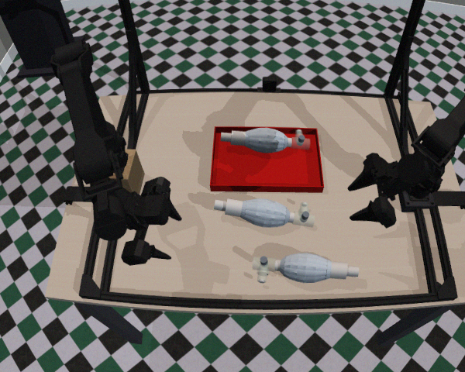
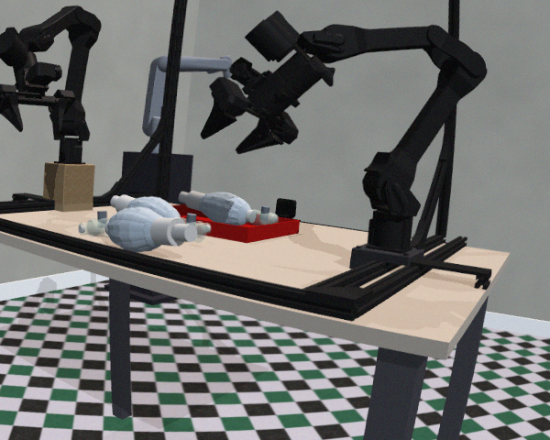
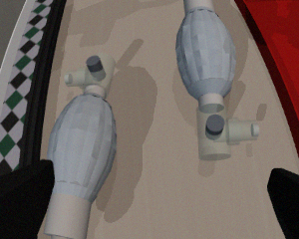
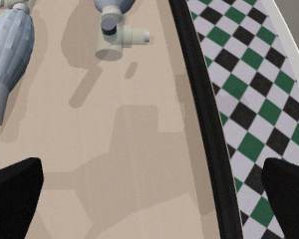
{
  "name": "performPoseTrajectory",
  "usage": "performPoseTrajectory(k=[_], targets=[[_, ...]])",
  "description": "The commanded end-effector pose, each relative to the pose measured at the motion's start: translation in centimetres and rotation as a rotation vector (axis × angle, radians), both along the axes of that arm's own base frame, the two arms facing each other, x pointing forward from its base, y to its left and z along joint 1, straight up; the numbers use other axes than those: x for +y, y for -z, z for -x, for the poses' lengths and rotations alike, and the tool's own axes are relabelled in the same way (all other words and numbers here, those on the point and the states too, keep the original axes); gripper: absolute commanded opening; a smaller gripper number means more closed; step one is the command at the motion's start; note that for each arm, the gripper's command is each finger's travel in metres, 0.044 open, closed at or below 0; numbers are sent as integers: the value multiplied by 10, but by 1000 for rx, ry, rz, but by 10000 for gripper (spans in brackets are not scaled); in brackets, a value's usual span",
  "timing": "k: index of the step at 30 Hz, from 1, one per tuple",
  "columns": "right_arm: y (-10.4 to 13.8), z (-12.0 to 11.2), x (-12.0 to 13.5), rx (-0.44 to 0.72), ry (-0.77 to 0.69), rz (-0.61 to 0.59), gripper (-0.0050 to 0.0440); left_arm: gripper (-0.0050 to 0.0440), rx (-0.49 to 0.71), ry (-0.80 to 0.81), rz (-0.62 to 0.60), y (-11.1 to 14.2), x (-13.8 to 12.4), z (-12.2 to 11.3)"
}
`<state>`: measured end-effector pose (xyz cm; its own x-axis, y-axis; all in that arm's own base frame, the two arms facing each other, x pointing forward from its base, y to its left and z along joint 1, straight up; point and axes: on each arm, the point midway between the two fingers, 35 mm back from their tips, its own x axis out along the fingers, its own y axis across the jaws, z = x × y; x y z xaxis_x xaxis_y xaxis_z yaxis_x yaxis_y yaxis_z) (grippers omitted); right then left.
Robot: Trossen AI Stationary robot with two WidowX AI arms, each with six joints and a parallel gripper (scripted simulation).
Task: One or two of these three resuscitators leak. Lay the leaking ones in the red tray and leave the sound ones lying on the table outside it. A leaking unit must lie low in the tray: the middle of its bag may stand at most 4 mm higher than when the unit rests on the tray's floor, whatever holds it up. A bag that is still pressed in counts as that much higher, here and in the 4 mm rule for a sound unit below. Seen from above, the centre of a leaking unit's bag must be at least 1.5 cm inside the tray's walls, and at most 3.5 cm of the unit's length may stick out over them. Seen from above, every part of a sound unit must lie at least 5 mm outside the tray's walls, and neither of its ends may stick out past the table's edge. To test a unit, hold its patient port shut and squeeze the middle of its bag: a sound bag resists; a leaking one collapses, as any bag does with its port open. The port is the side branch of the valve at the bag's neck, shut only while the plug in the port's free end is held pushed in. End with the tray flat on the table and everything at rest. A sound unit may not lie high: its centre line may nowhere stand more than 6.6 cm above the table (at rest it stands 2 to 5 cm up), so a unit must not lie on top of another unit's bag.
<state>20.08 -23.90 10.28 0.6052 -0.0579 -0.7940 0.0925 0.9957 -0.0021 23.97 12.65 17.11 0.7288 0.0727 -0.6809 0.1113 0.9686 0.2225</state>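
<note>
From the top, one resuscitator lies in the tray; the middle unit and outer unit lie outside it. Exterior: left fingers hang wide and empty, probably between tests. Left wrist: next, likely one arm pins a plug, the other squeezes. Right wrist: right fingers wide, empty; bare table lies between them.

No text, label, brand, number or sign can be read on anything in any of the four views.
</note>
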Motion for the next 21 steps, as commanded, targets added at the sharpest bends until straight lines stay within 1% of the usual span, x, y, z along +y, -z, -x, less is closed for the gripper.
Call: performPoseTrajectory(k=[1, 3, 9, 10, 15, 20, 21], targets=[[0, 0, 0, 0, 0, 1, 440, 440, -26, 1, -25, 4, -11, 12], [0, 0, 0, 0, 0, 1, 440, 440, -40, 1, -38, 5, -16, 18], [0, 0, 0, 0, 0, 1, 440, 440, -40, 1, -38, 5, -16, 18], [-1, 0, -1, -1, 1, 3, 440, 440, -2, -2, -25, 0, -5, 18], [-1, 0, -1, -1, 1, 3, 440, 440, 145, -4, 63, -10, 46, 29], [-1, 0, -1, -1, 1, 3, 440, 440, 221, 0, 195, -14, 99, 51], [-1, 0, -1, -1, 1, 3, 440, 440, 221, 0, 195, -14, 99, 51]])
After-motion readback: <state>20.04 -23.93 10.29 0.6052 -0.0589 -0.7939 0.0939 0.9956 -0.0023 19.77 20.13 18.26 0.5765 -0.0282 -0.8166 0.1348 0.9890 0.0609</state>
